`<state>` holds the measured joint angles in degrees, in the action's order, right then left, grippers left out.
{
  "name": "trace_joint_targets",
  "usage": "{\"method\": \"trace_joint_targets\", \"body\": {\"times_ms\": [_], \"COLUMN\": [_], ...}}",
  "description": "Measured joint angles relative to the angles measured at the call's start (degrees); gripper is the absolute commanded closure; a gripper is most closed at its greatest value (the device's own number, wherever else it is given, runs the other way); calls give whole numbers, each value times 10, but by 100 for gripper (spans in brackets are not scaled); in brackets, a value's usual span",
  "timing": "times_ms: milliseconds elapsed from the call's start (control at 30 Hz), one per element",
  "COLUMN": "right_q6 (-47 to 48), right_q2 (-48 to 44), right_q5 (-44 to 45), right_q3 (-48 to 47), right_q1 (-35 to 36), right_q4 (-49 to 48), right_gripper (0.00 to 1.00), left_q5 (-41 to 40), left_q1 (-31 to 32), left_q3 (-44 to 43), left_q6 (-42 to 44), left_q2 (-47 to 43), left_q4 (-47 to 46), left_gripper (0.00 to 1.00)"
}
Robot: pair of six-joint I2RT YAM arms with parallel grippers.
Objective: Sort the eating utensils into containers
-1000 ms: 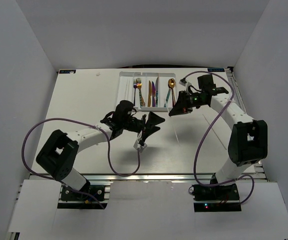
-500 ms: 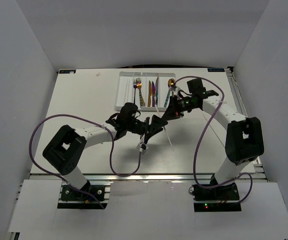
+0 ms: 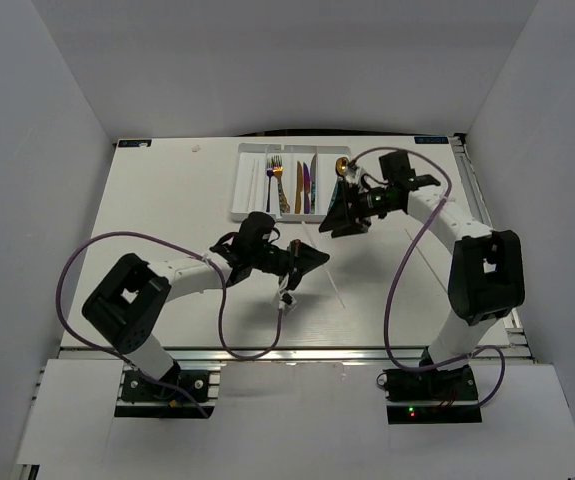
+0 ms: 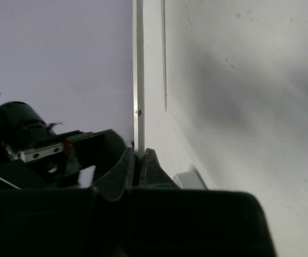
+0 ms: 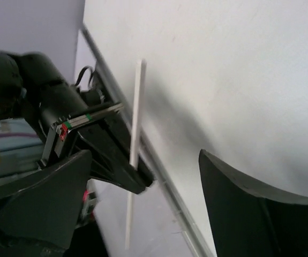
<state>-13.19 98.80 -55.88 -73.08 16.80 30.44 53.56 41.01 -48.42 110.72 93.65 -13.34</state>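
Clamped tight in the left pincer, the thin white stick runs 11-to-5 o'clock over the table, protruding both sides, while the right pincer at 1 o'clock gapes empty.

Tray white, on a white table; gold spoon, gold knife, iridescent purple knife, fork with teal-patterned handle; thin stick white; cables purple.

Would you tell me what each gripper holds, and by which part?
Left gripper pinches the thin white stick near mid-length; right gripper is open, holding nothing.
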Motion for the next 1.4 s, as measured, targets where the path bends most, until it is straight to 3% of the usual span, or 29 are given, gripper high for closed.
{"method": "trace_joint_targets", "body": {"times_ms": [167,233,367,467,600,767,867,1033,1400], "right_q6": [60,79,110,139,184,223,237,256,298], "right_q2": [8,-7,-64,-111,-157,-178,-182,-188,-211], "right_q5": [78,123,218,278,341,391,417,454,518], "right_q3": [-123,-146,-124,-87,-29,30,59,78,127], "right_q1": [-61,-93,-156,-191,-202,-201,-204,-212,-229], "right_q4": [28,17,3,-1,0,9,12,21,31], "right_gripper": [12,12,12,13,14,13,13,13,13], "left_q5": [-21,-37,-81,-143,-219,-272,-309,-359,-377], "left_q1": [0,0,-9,-44,-138,-254,-294,-301,-278], "left_q3": [38,38,-12,-133,-369,-645,-711,-717,-718], "left_q6": [-98,-177,-412,-629,-903,-1136,-1207,-1269,-1310], "left_q2": [-70,-103,-128,-85,45,254,342,418,433], "left_q4": [3,5,18,59,156,321,392,482,507], "left_gripper": [100,100,100,100,100,100,100,100,100]}}
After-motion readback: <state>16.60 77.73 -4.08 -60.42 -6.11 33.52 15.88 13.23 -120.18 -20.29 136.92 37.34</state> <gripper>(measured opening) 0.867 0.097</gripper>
